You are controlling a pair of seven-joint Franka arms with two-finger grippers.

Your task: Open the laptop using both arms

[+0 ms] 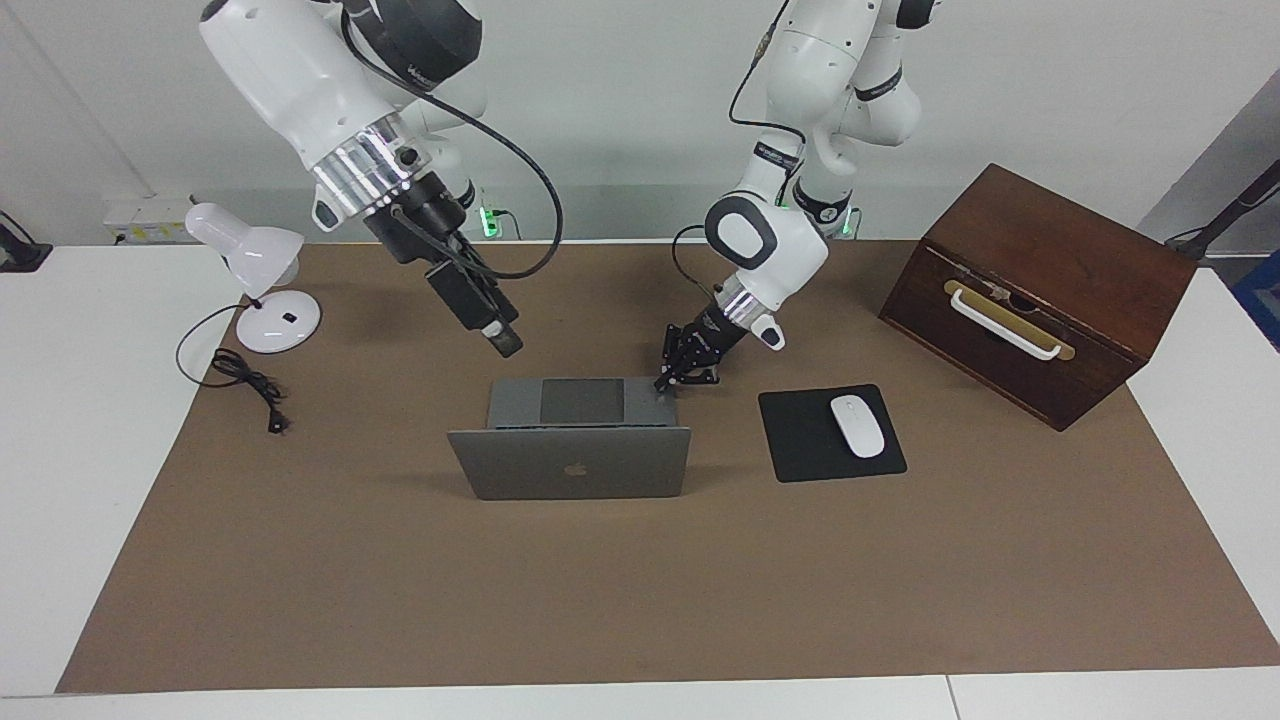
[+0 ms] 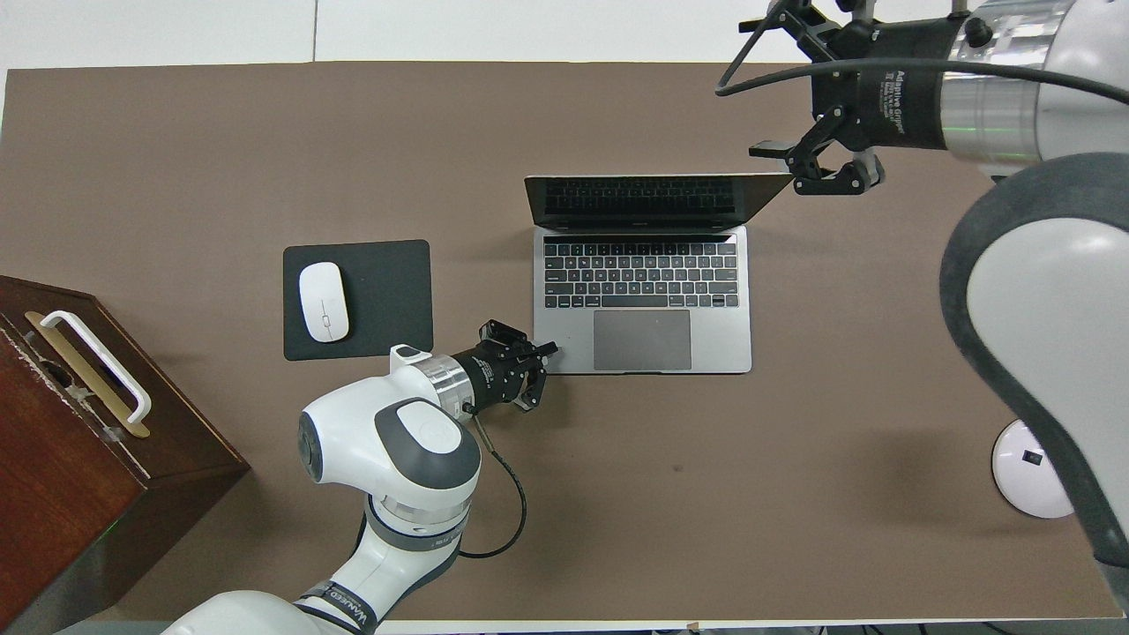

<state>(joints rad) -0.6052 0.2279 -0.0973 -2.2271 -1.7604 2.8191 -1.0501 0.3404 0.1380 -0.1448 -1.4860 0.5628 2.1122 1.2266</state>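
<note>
Overhead view: "Adaptive Gripper" lettering on right pincer [image 2: 798,168] beside laptop [image 2: 642,300].

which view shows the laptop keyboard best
The overhead view: with the laptop open, its keyboard and trackpad face that camera fully. The facing view shows mostly the lid's back and only the trackpad end of the deck.

Glossy white arms [image 1: 300,80], silver wrist rings, black cables

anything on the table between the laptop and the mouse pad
Nothing rests on that strip between the laptop and the mouse pad, but the overhead view shows the left end effector crossing it to the laptop's corner.
</note>
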